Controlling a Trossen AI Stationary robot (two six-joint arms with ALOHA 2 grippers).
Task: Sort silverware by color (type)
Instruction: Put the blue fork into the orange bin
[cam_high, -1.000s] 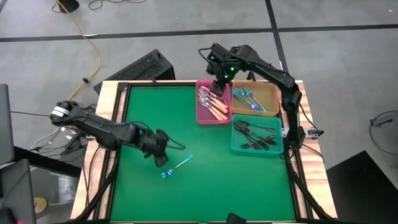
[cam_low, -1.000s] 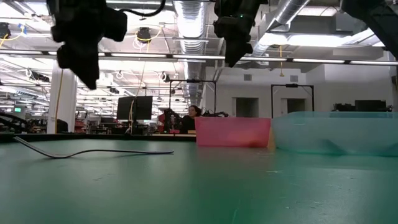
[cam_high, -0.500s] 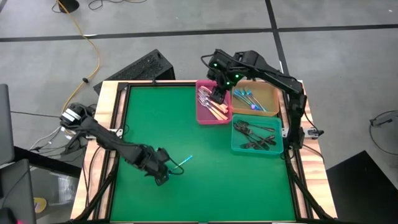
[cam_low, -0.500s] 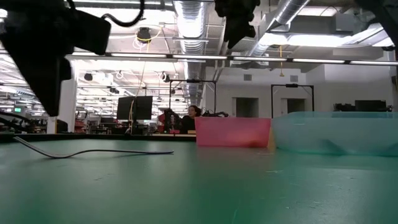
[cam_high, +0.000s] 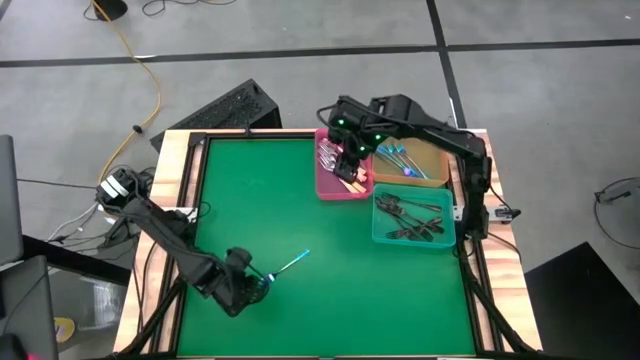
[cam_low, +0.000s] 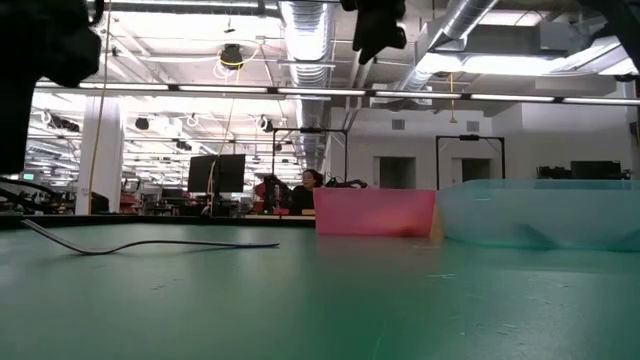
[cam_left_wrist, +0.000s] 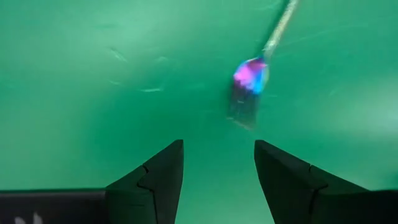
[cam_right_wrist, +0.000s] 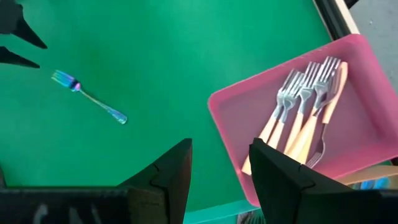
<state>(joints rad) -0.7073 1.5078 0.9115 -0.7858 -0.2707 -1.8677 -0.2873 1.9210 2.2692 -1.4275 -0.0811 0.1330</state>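
High view: green surface (cam_high: 320, 220) in a wooden frame. One iridescent blue fork (cam_high: 285, 266) lies alone on it toward the near left, slim, tines end by the left gripper (cam_high: 252, 286), handle pointing up-right. Left gripper sits low, just beside the tines, not touching. Three bins at the far right: pink bin (cam_high: 328, 186) with the tan-handled silver forks (cam_high: 340, 165), tan bin (cam_high: 438, 160) with more blue forks (cam_high: 400, 160), teal bin (cam_high: 385, 236) with the black forks (cam_high: 412, 220). Right gripper (cam_high: 350, 160) hangs above the pink bin.

Low view: pink bin (cam_low: 375, 212) and teal bin (cam_low: 540, 225) stand side by side at the far right; forks inside not readable. The blue fork, thin and dark from the side, lies on the surface at left. Dark arm parts at the top edge.

Left wrist view: left gripper (cam_left_wrist: 217, 171) fingers apart, nothing between them. Blue fork (cam_left_wrist: 252, 78) ahead, shiny, pink-purple-blue sheen at the neck, tines toward the gripper, blurred.

Right wrist view: right gripper (cam_right_wrist: 219, 165) fingers apart, empty. Pink bin (cam_right_wrist: 373, 124) holds about six silver forks (cam_right_wrist: 305, 106) with tan handles, lying roughly parallel. Blue fork (cam_right_wrist: 87, 96) well apart on the green, rainbow tines, pale blue handle.
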